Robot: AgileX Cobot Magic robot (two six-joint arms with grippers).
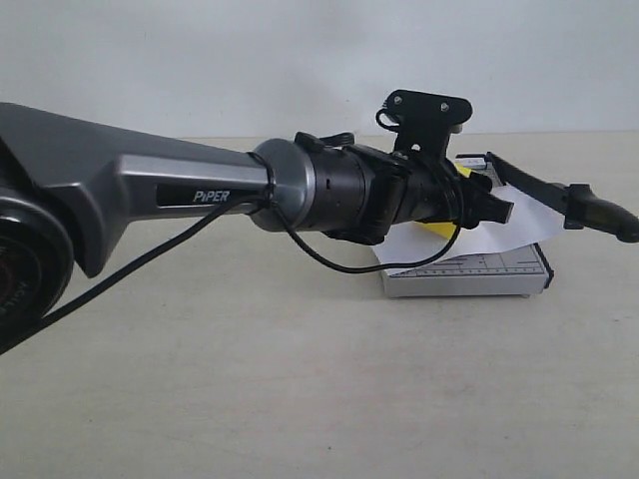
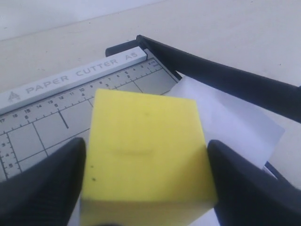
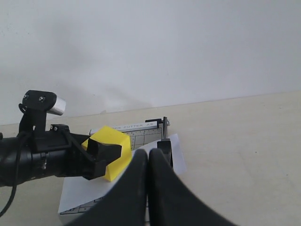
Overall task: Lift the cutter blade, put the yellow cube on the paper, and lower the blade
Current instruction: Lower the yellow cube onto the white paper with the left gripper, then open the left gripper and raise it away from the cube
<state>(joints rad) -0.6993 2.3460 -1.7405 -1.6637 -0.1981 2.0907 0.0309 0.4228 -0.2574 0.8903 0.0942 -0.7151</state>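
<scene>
Blade (image 2: 225, 77): up, tilted clear of the base (image 2: 51, 117); I count the first step done.
Cube (image 2: 148, 155): above the paper (image 2: 225, 117), left of the blade; I can't tell whether it touches the sheet.
Left gripper (image 2: 146, 183): grasping the cube from both sides.
Right gripper (image 3: 148, 174): clenched, nothing visible between its fingers, held back from the blade's handle.
Left to do: release the cube onto the paper, withdraw my left arm, lower the blade.
</scene>
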